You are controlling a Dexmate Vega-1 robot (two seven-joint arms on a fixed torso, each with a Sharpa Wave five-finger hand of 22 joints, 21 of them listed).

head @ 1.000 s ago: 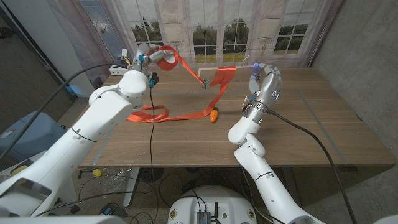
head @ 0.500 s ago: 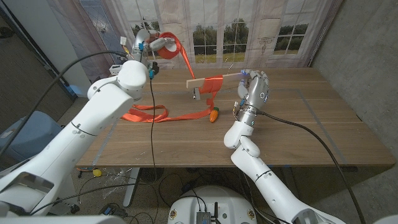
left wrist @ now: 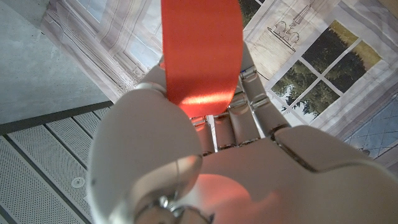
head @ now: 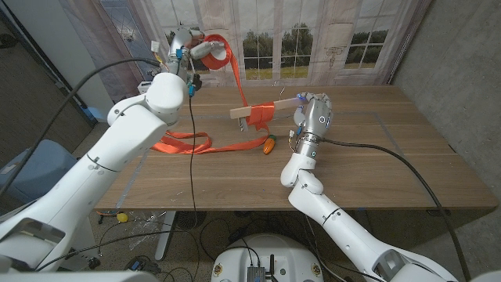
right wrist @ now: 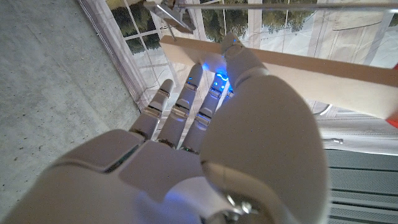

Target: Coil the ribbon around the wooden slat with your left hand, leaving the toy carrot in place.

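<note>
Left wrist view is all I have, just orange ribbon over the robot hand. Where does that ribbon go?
Observer: From the left robot hand, raised at the table's far left, the orange ribbon slants down to the pale wooden slat.
Operator: Who holds the slat?
Observer: The right robot hand holds one end, keeping it off the wooden table.
Operator: And the carrot?
Observer: The small orange toy carrot lies on the table below the slat, beside the ribbon's slack.
</note>
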